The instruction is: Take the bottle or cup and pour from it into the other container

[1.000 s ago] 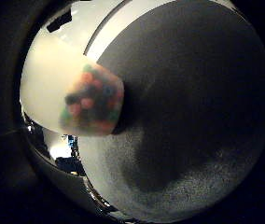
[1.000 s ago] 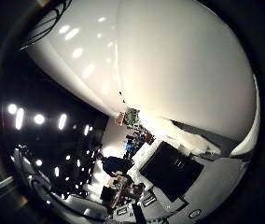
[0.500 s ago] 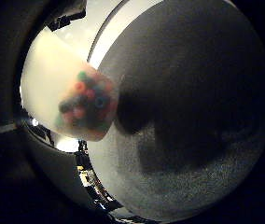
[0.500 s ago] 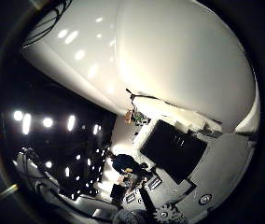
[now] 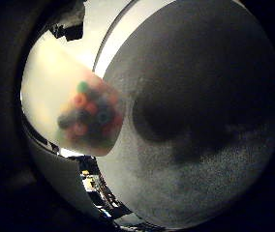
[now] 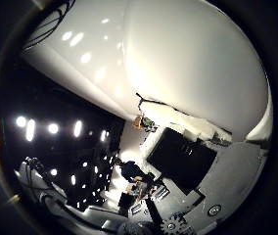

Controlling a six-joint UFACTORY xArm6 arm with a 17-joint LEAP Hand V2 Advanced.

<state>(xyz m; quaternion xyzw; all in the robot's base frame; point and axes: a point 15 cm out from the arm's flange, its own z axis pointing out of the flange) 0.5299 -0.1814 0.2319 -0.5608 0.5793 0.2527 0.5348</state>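
Note:
A translucent white cup (image 5: 55, 96) lies right against my palm, and several coloured beads (image 5: 90, 117) sit heaped at its bottom end. Its pale wall (image 6: 193, 58) fills much of the thumb side view. A dark finger part of my right hand (image 5: 66, 23) rests against the cup's side, and a geared part of the hand (image 6: 171, 226) shows at the edge. The cup hangs over a grey speckled table surface (image 5: 210, 183), clear of it. No second container is in view.
The cup and hand cast a dark shadow (image 5: 186, 121) on the grey surface. A white band (image 5: 109, 48) runs along the edge of that surface. Beyond the cup lie a dark room with ceiling lights (image 6: 53, 128) and a black panel (image 6: 180, 159).
The whole background has shifted in both views, so the hand has turned with the cup. The cup has stayed against the palm, and the beads have slid a little inside it.

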